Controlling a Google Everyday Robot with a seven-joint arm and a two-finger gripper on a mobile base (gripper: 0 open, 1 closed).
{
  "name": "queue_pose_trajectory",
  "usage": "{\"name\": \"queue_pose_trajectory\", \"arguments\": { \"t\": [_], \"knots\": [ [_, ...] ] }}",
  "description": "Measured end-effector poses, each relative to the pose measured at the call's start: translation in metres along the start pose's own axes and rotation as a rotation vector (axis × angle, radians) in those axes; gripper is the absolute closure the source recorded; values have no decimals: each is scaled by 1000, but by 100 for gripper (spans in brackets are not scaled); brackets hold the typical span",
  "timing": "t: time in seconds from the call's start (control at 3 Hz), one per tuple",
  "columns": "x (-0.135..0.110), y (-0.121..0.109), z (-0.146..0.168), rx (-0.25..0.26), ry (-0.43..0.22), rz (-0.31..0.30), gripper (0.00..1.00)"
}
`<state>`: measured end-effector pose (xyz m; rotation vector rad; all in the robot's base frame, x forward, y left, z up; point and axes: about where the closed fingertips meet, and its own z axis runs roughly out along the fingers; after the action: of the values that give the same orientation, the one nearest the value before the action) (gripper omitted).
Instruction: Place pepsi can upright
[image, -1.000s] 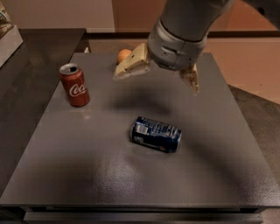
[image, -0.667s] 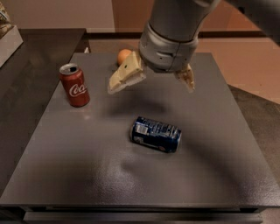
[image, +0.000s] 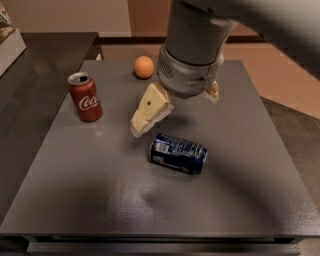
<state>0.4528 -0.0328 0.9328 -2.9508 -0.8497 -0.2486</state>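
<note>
A second ago my jaws hung further back over the worktop (image: 250, 150), near its rear edge. They have since come down and forward and now hang just behind the pepsi can (image: 177, 153). They are spread wide and grasp nothing. The pepsi can has not moved: it lies on its side near the middle of the worktop, its ends pointing left and right. The red can (image: 85, 96) stands upright at the left where it stood before. The orange (image: 144, 66), earlier half covered by my broad finger (image: 150, 109), now shows whole at the back.

That broad finger slants down towards the pepsi can's left end. I cannot tell whether the tip touches the worktop. My second finger (image: 213, 93) is mostly hidden behind my own wrist, with only its end peeping out. My arm is cut off at the top edge. The print on the pepsi can is too blurred to read.
</note>
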Motion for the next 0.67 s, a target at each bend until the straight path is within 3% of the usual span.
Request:
{"name": "queue_pose_trajectory", "arguments": {
  "t": [0.33, 0.67],
  "knots": [
    [-6, 4, 6, -7, -19, -162, 0],
    [-16, 9, 12, -1, -54, -280, 0]
  ]
}}
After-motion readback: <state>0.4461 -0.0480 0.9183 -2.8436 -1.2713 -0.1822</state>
